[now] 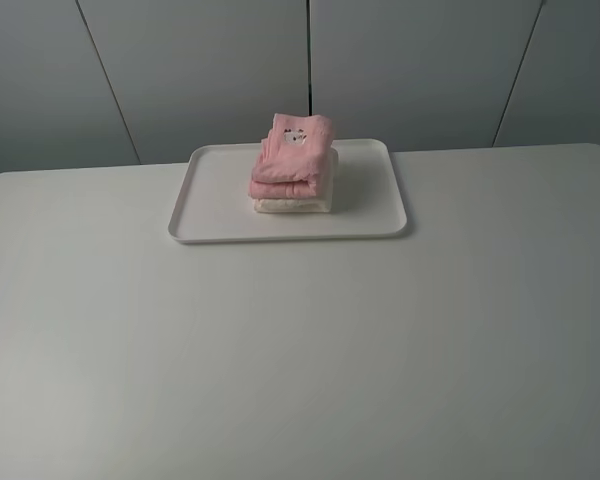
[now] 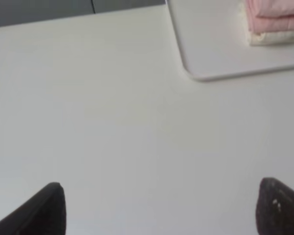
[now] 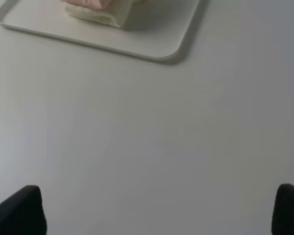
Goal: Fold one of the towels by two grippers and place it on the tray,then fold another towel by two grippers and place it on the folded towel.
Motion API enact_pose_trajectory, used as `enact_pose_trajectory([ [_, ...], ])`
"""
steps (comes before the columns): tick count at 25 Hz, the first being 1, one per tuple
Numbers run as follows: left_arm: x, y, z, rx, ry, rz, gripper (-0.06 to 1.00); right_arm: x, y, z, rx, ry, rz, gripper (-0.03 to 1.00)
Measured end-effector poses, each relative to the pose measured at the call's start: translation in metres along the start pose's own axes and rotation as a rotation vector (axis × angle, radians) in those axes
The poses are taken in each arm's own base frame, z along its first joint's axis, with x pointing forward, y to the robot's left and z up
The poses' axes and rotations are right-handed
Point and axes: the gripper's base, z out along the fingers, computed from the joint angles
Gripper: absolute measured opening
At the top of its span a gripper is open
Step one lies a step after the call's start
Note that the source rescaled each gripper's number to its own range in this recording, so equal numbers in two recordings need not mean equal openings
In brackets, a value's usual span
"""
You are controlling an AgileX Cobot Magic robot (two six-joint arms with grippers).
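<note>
Grey wall panels stand behind the white table [image 1: 300, 350]. On the table's far side lies the tray [image 1: 212, 205], and on it a folded pink towel [image 1: 293, 155] rests on top of a folded cream towel [image 1: 292, 204], both a little toward the tray's far edge. My left gripper [image 2: 159, 208] is high up and well back from the tray, jaws spread wide and empty. My right gripper [image 3: 159, 210] is likewise high up and well back, jaws apart, gripping nothing.
</note>
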Motion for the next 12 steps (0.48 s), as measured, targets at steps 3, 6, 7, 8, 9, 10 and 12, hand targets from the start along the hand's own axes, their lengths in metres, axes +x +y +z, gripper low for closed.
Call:
enact_pose_trajectory([
  [3, 0.011, -0.002, -0.015, -0.004, -0.073, 0.008, 0.99, 0.007, 0.002, -0.009, -0.028, -0.069, -0.034, 1.00],
  [6, 0.018, -0.003, -0.017, -0.001, -0.056, -0.014, 0.99, 0.010, 0.003, -0.010, -0.034, -0.091, -0.087, 1.00],
  [7, 0.021, -0.003, -0.014, 0.001, -0.028, -0.028, 0.99, 0.010, 0.003, -0.010, -0.035, -0.093, -0.095, 1.00],
  [8, 0.025, -0.003, -0.010, 0.003, -0.003, -0.040, 0.99, 0.010, 0.003, -0.009, -0.037, -0.101, -0.101, 1.00],
  [9, 0.028, -0.003, -0.006, 0.004, 0.014, -0.050, 0.99, 0.010, 0.003, -0.008, -0.038, -0.107, -0.104, 1.00],
  [10, 0.031, -0.003, -0.003, 0.005, 0.033, -0.059, 0.99, 0.010, 0.003, -0.006, -0.038, -0.111, -0.106, 1.00],
  [12, 0.032, -0.002, 0.000, 0.002, 0.022, -0.070, 0.99, 0.010, 0.003, -0.006, -0.038, -0.117, -0.107, 1.00],
])
